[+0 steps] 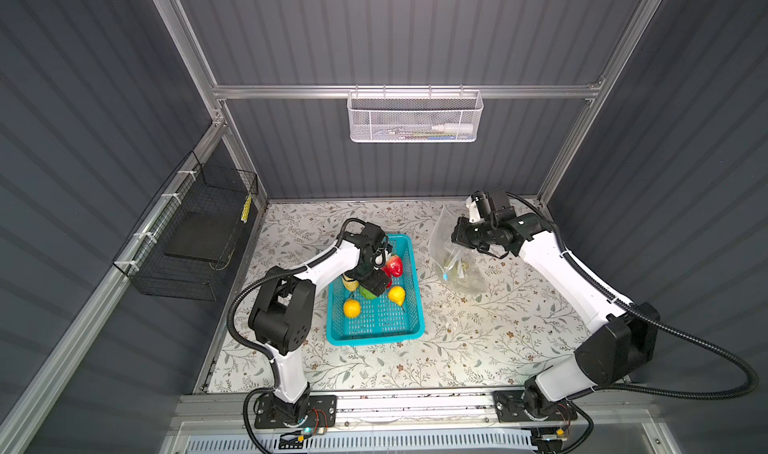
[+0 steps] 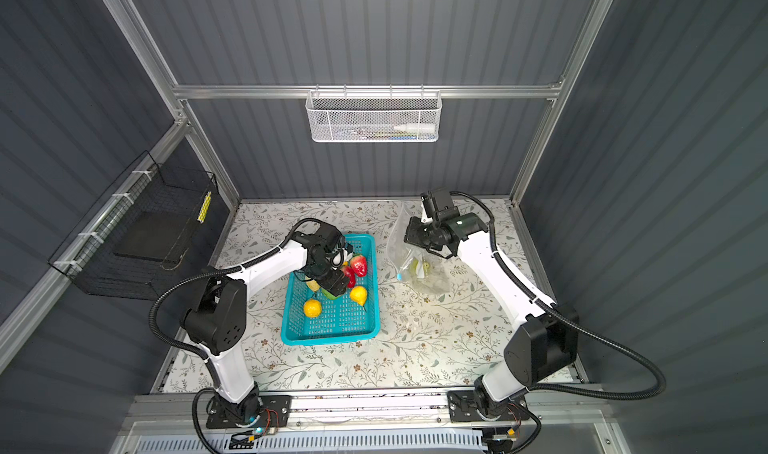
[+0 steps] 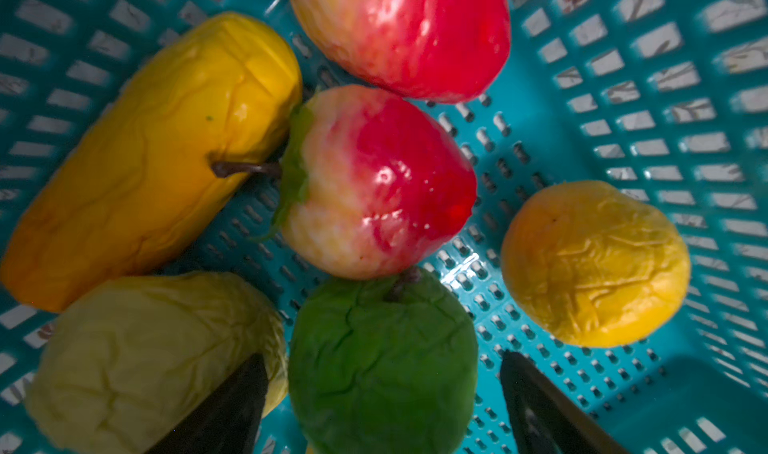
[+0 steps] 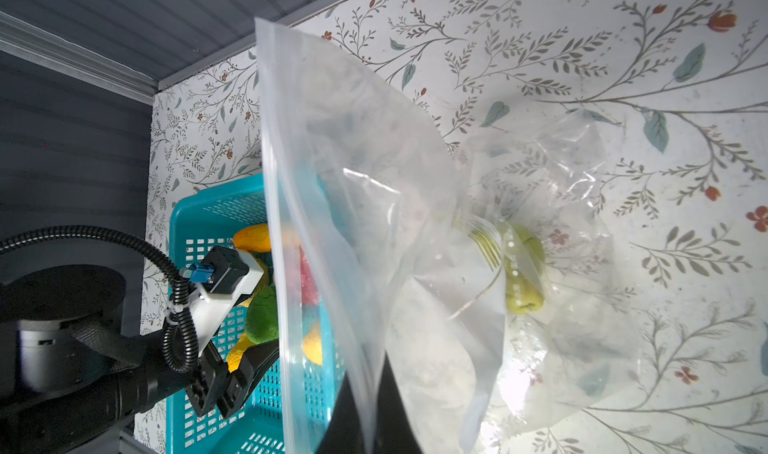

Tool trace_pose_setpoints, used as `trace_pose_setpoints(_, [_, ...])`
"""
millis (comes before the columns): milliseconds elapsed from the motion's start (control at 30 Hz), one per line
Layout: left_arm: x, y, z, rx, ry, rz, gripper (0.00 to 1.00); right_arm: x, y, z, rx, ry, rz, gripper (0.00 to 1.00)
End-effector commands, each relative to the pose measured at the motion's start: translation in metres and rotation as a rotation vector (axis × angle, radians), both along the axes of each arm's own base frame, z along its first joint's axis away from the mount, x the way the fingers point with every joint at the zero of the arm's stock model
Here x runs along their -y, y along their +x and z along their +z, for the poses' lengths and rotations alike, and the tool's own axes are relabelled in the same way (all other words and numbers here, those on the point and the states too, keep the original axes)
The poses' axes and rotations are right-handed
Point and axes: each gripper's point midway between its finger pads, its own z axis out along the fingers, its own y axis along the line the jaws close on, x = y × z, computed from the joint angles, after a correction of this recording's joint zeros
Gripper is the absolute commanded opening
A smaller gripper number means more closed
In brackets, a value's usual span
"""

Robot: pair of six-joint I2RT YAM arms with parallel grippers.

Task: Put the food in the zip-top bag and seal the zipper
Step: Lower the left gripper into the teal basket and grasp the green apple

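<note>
Bag (image 4: 374, 161) pinched in right end effector (image 4: 365, 423); left end effector (image 3: 383, 358) gapes around wrinkled ball (image 3: 374, 394).

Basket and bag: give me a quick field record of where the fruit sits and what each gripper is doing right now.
left gripper: open, down in the teal basket, jaws either side of the green ball
right gripper: shut on the zip-top bag, holding its edge raised
in basket: green ball, strawberries, orange oblong, pale yellow oval, round citrus, yellow lemon-like fruit
in bag: green pear
zipper: blue tab visible; sealed or not, cannot tell
</note>
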Motion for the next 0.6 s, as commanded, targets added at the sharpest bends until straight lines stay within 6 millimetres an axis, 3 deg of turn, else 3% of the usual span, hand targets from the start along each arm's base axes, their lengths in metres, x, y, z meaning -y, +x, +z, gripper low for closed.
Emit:
trace_pose_setpoints(0, [-0.003, -0.003, -0.007, -0.018, 0.019, -0.008, 0.89, 0.002, -0.002, 0.001, 0.004, 0.008, -0.005, 0.00])
trace_pose_setpoints(400, [-0.003, -0.006, -0.023, -0.039, 0.024, 0.001, 0.83, 0.003, -0.002, 0.001, 0.003, 0.008, -0.007, 0.00])
trace_pose_setpoints(567, [-0.001, -0.008, -0.025, -0.044, 0.015, -0.001, 0.71, 0.003, -0.002, 0.000, 0.003, 0.008, -0.008, 0.00])
